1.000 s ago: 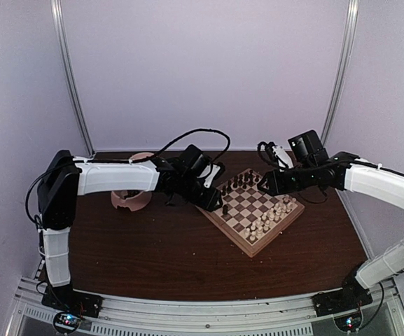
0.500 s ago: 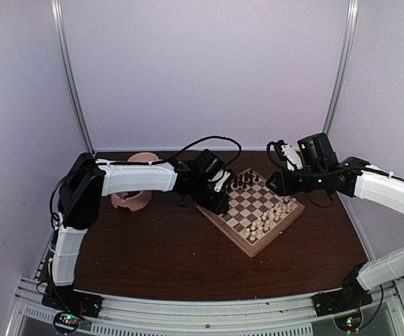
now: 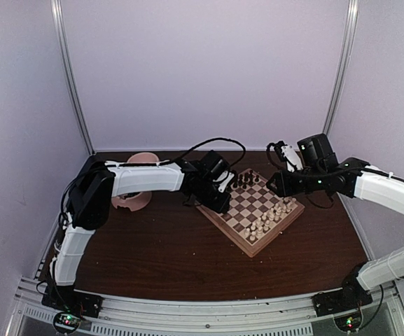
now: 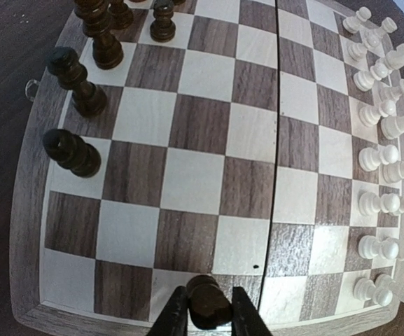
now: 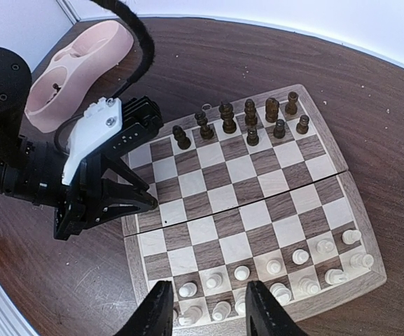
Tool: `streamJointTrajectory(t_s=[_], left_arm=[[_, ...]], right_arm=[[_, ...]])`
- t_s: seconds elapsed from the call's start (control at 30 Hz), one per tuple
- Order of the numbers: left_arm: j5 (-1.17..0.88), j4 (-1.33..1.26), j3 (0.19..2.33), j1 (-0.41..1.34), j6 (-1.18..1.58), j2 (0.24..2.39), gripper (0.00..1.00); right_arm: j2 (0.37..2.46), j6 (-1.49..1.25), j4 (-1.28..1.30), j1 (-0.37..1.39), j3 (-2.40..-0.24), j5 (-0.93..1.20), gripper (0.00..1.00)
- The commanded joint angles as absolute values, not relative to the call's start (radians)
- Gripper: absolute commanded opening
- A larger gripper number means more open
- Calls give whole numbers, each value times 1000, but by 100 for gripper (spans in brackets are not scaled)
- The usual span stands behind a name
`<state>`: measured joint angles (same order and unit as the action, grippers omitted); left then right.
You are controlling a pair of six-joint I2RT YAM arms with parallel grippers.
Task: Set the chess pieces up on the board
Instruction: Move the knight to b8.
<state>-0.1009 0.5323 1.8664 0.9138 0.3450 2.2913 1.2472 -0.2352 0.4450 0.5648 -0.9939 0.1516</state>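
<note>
The board point(image 3: 248, 247) lies angled at the table's middle right. Several dark chess pieces point(image 3: 244, 182) stand along its far-left edge, also seen in the left wrist view point(image 4: 89, 84) and the right wrist view point(image 5: 251, 115). My left gripper point(image 3: 220, 204) is closing on one dark piece point(image 4: 207, 302) as it stands on the board's border squares point(image 4: 26, 231). It also shows in the right wrist view point(image 5: 151, 203). My right gripper point(image 5: 209, 315) is open and empty, hovering above the board's pale side point(image 5: 133, 269), at the far right of the board in the top view point(image 3: 272, 184).
Pale cream chessmen point(image 3: 268, 221) fill the board's near-right rows, also in the wrist views point(image 4: 384, 140) point(image 5: 279, 266). A pink double bowl point(image 3: 129, 201) sits left of the board behind my left arm, also in the right wrist view point(image 5: 75, 70). Purple walls enclose the brown table.
My left gripper has moved slightly right and down to the dark piece at the board's left edge. My right gripper drew back slightly to the right and then held still.
</note>
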Motion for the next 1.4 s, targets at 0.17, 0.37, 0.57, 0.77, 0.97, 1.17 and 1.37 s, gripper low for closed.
streamJointTrajectory(t_s=[0.17, 0.37, 0.57, 0.77, 0.97, 1.17, 1.37], left_arm=[[-58, 559, 1919, 919, 325, 2299, 13], [-52, 563, 1921, 889, 343, 2260, 14], [-51, 546, 1917, 849, 333, 2249, 14], [-59, 487, 1900, 826, 314, 2260, 14], [-76, 445, 1904, 806, 308, 2276, 14], [-76, 408, 1906, 799, 297, 2292, 14], [-78, 393, 1910, 799, 290, 2308, 15]], right_arm=[[1244, -230, 441, 558, -994, 133, 38], [1242, -229, 445, 558, -992, 134, 38], [1239, -226, 448, 558, -995, 129, 37], [1237, -219, 455, 557, -999, 126, 38], [1238, -215, 462, 557, -1007, 123, 37], [1239, -211, 468, 557, -1017, 121, 37], [1236, -209, 472, 555, -1020, 119, 37]])
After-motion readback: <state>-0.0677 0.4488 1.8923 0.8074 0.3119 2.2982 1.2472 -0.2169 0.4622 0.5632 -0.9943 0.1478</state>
